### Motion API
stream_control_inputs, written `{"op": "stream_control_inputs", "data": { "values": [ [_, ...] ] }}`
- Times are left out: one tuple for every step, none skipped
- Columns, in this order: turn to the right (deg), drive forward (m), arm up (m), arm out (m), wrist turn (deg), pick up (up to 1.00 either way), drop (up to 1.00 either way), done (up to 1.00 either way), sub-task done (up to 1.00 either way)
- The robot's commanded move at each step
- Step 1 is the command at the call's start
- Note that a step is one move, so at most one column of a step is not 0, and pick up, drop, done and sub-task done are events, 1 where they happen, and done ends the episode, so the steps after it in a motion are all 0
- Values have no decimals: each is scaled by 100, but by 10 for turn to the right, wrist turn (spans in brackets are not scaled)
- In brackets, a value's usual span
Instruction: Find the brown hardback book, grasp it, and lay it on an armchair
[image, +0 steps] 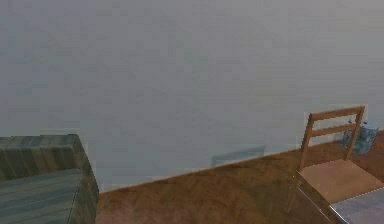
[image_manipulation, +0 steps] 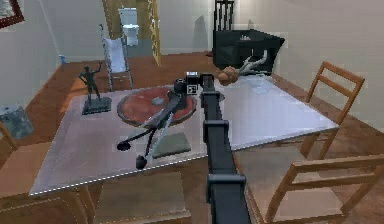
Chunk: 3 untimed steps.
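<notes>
Dark claw (image_manipulation: 135, 150) at table (image_manipulation: 290, 115) middle, grip cannot be told, chairs (image_manipulation: 335, 85) along edges

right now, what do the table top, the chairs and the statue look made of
Table top: pale grey, smooth, with a faint sheen; maybe laminate or painted board.
Chairs: light brown wood, matte, with slatted backs and flat seats.
Statue: dark and dull all over, possibly cast metal such as bronze; the look leaves that open.
</notes>
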Motion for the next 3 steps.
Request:
{"op": "stream_control_inputs", "data": {
  "values": [
    [0,0,0,0,450,0,0,0,0],
    [0,0,0,0,270,0,0,0,0],
    [0,0,-30,0,0,0,0,0,0]
  ]
}}
